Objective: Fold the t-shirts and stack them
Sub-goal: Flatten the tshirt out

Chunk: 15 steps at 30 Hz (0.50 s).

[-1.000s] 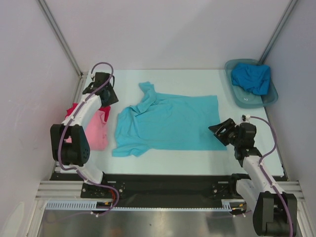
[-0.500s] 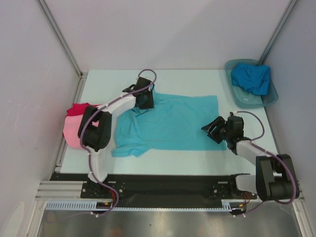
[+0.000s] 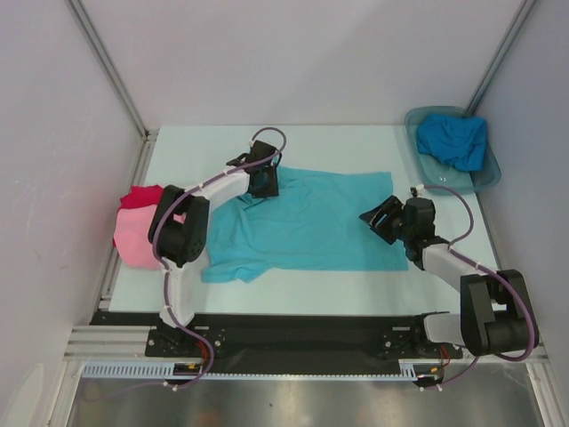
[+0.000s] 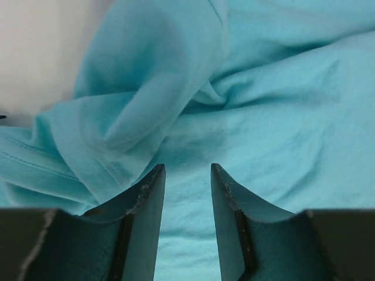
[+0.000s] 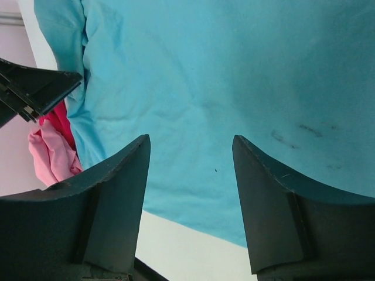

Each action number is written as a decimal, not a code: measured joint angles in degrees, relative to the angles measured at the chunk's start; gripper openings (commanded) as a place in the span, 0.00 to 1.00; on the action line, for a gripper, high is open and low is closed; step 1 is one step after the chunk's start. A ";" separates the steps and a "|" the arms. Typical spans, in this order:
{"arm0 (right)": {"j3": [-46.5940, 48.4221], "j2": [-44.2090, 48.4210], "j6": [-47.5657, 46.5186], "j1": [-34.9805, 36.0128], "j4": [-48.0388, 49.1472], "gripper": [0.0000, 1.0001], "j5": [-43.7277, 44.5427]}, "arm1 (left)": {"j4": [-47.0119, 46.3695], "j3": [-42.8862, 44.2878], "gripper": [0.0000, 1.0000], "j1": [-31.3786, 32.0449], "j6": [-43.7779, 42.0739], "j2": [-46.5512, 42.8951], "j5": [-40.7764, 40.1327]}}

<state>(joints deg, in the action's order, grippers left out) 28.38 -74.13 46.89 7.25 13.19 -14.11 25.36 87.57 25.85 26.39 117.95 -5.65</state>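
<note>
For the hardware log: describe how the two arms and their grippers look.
The left arm and right arm have white links between bulky black joints, each carrying a looping purple cable. The left gripper and right gripper are black, with two flat, tapering dark fingers.

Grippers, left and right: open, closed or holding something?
Left gripper: open, empty, over the turquoise t-shirt.
Right gripper: open, empty, over the same shirt.

My left arm (image 3: 213, 186) and right arm (image 3: 452, 260): white links, black joints, purple cables (image 3: 267, 131); mounts at six o'clock; fingers (image 4: 143, 205) dark, matte, tapered.
</note>
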 measured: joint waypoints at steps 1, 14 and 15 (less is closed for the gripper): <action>-0.22 0.00 -0.02 0.24 0.17 0.63 0.17 | 0.02 0.00 0.44 -0.17 -0.02 -0.15 -0.22; -6.01 0.04 -0.07 4.37 1.81 0.62 1.68 | 1.92 16.50 0.44 -9.44 -1.14 2.16 1.20; -6.03 0.07 -0.09 4.39 1.81 0.63 1.70 | 2.01 18.38 0.45 -9.66 -1.33 3.30 1.29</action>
<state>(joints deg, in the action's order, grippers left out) 22.35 -74.06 46.81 11.64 15.00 -12.40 27.38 105.95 16.19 25.06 121.25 -4.36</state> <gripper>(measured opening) 0.628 0.444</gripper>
